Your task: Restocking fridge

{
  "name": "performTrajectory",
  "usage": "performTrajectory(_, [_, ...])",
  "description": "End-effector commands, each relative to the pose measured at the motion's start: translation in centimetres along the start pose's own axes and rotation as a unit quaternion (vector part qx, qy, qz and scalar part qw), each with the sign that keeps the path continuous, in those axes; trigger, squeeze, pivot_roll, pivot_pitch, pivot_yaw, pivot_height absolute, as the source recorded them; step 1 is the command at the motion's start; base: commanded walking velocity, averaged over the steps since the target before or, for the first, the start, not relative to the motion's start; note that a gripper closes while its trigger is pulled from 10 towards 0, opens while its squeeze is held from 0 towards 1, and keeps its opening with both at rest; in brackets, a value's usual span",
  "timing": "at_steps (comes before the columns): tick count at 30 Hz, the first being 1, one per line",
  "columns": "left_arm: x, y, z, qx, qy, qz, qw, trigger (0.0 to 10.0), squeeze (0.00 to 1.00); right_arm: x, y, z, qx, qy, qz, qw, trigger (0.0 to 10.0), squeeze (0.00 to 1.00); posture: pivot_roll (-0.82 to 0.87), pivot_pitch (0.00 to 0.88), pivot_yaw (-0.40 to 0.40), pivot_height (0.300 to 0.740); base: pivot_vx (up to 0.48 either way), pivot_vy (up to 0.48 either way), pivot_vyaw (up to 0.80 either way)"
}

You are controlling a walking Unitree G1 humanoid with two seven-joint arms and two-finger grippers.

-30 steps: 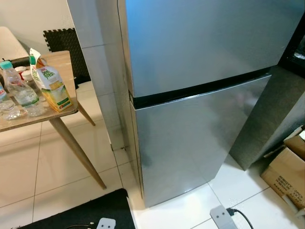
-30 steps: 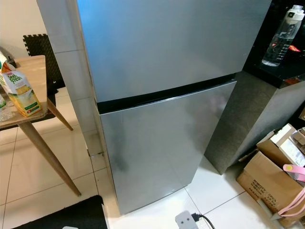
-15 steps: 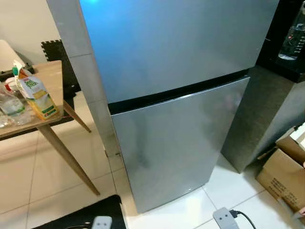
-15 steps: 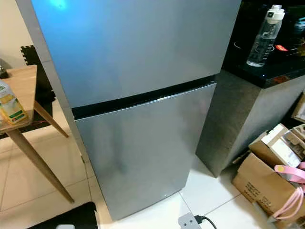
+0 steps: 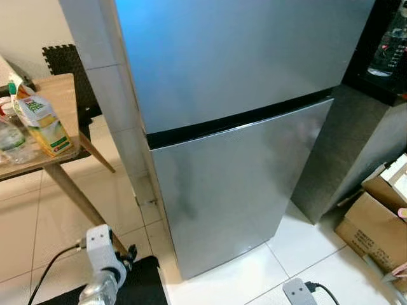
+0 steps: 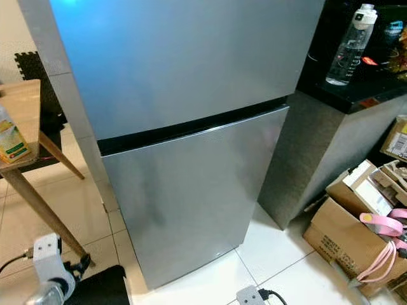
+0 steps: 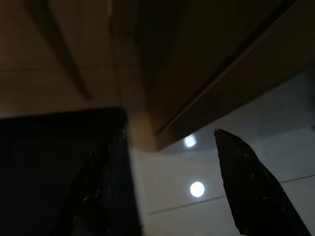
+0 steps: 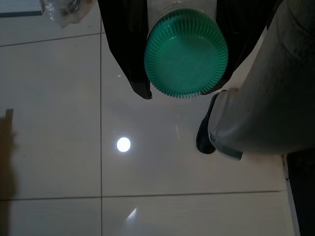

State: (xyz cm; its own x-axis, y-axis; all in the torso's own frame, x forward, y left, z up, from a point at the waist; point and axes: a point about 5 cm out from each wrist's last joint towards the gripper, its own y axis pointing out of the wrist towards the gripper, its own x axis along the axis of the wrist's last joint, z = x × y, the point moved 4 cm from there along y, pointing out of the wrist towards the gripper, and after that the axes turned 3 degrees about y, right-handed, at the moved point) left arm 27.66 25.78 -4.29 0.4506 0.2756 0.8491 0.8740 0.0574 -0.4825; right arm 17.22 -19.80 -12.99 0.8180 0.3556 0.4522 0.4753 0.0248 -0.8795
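The silver two-door fridge (image 5: 235,127) stands straight ahead with both doors closed. My left arm (image 5: 100,254) is raised low at the left, in front of the table leg. In the left wrist view my left gripper (image 7: 170,132) is open with nothing between its fingers, over the floor by the fridge's base. My right gripper (image 8: 184,91) is shut on a bottle with a ribbed green cap (image 8: 186,51), held above white floor tiles. A yellow-green juice carton (image 5: 41,121) and a clear water bottle (image 5: 13,136) stand on the wooden table (image 5: 63,95) at the left.
A dark counter (image 6: 331,146) right of the fridge carries a clear bottle (image 6: 348,44). Open cardboard boxes (image 6: 343,235) sit on the floor at the right, and a black mat (image 5: 137,286) lies at my feet.
The left arm has risen into view at the lower left. The camera swung right and then slightly back; the fridge stays closed.
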Motion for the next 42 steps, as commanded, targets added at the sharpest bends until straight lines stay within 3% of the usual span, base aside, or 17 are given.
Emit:
performTrajectory(1, [3.7,0.4,-0.5,-0.06,-0.021,-0.072,0.995,10.0,0.0,-0.4,-0.1,-0.2,-0.004,-0.003,0.007,1.0,10.0,0.0,-0.06,0.0,0.004,0.74,0.0,0.0,0.0])
performTrajectory(2, [4.1,0.4,-0.6,-0.069,-0.027,-0.082,0.994,10.0,0.0,-0.4,-0.1,-0.2,-0.004,-0.003,0.007,1.0,10.0,0.0,-0.06,0.0,0.004,0.74,0.0,0.0,0.0])
performTrajectory(3, [5.1,0.4,-1.0,-0.092,-0.029,-0.098,0.991,10.0,0.78,-0.5,-0.1,-0.3,-0.004,-0.003,0.007,1.0,10.0,0.0,-0.06,0.0,0.0,0.74,0.0,0.0,0.0])
performTrajectory(4, [6.4,0.4,-1.4,-0.12,-0.025,-0.118,0.985,10.0,1.0,-0.5,-0.1,-0.4,-0.005,-0.003,0.008,1.0,10.0,0.0,-0.06,0.0,0.0,0.74,0.0,0.0,0.0])
performTrajectory(7, [7.9,0.3,-1.8,-0.153,-0.02,-0.14,0.978,10.0,1.0,-0.5,-0.1,-0.5,-0.006,-0.004,0.008,1.0,10.0,0.0,-0.06,0.0,0.0,0.74,0.0,0.0,0.0])
performTrajectory(10, [10.9,-0.6,-2.4,-0.246,0.017,-0.167,0.955,10.0,1.0,-0.5,-0.1,-0.6,-0.008,-0.004,0.009,1.0,10.0,0.0,-0.06,0.0,0.007,0.74,0.0,0.0,0.0])
performTrajectory(13, [11.7,-1.0,-2.5,-0.278,0.039,-0.166,0.945,10.0,1.0,-0.5,-0.1,-0.7,-0.009,-0.004,0.009,1.0,10.0,0.0,-0.06,0.0,0.007,0.74,0.0,0.0,0.0])
performTrajectory(18, [12.1,-3.5,-2.6,-0.395,0.1,-0.136,0.903,10.0,1.0,-0.7,-0.2,-0.5,-0.009,-0.003,0.011,1.0,10.0,0.0,-0.06,0.0,0.012,0.74,0.0,0.0,0.0])
performTrajectory(20, [12.7,-3.9,-2.4,-0.404,0.114,-0.14,0.897,10.0,1.0,-0.9,-0.2,-0.4,-0.008,-0.003,0.012,1.0,10.0,0.0,-0.05,0.0,0.01,0.74,0.0,0.0,0.0])
performTrajectory(25, [15.1,-3.6,-2.0,-0.373,0.146,-0.171,0.9,10.0,1.0,-1.1,-0.2,-0.3,-0.006,-0.004,0.015,1.0,10.0,0.0,-0.05,0.0,0.007,0.74,0.0,0.0,0.0])
performTrajectory(26, [16.7,-3.5,-2.3,-0.353,0.17,-0.201,0.898,10.0,1.0,-1.2,-0.2,-0.3,-0.007,-0.004,0.016,1.0,10.0,0.0,-0.05,0.0,0.009,0.74,0.0,0.0,0.0])
performTrajectory(30, [18.9,-3.3,-2.8,-0.337,0.17,-0.239,0.895,10.0,1.0,-1.3,-0.2,-0.3,-0.007,-0.004,0.017,1.0,10.0,0.0,-0.05,0.004,0.007,0.74,0.0,0.0,0.0])
performTrajectory(31, [19.4,-3.4,-3.3,-0.347,0.166,-0.246,0.89,10.0,0.7,-1.3,-0.2,-0.3,-0.007,-0.004,0.017,1.0,10.0,0.0,-0.05,0.008,0.004,0.74,0.0,0.0,0.0])
performTrajectory(32, [19.8,-3.4,-4.0,-0.362,0.163,-0.251,0.883,10.0,0.0,-1.3,-0.2,-0.3,-0.007,-0.004,0.017,1.0,10.0,0.0,-0.05,0.01,0.003,0.74,0.0,0.0,0.0])
performTrajectory(37, [18.8,-3.4,-7.9,-0.451,0.165,-0.224,0.848,10.0,0.0,-1.4,-0.3,-0.4,-0.007,-0.006,0.018,1.0,10.0,0.0,-0.05,0.016,0.001,0.74,0.0,0.0,0.0])
performTrajectory(39, [16.7,-3.4,-9.0,-0.503,0.164,-0.17,0.832,10.0,0.0,-1.4,-0.3,-0.4,-0.009,-0.006,0.018,1.0,10.0,0.0,-0.06,0.02,0.004,0.74,0.0,0.0,0.0])
performTrajectory(42, [16.0,-3.2,-8.8,-0.503,0.174,-0.149,0.833,10.0,0.0,-1.5,-0.3,-0.5,-0.011,-0.005,0.018,1.0,10.0,0.0,-0.07,0.024,0.01,0.74,0.0,0.0,0.0])
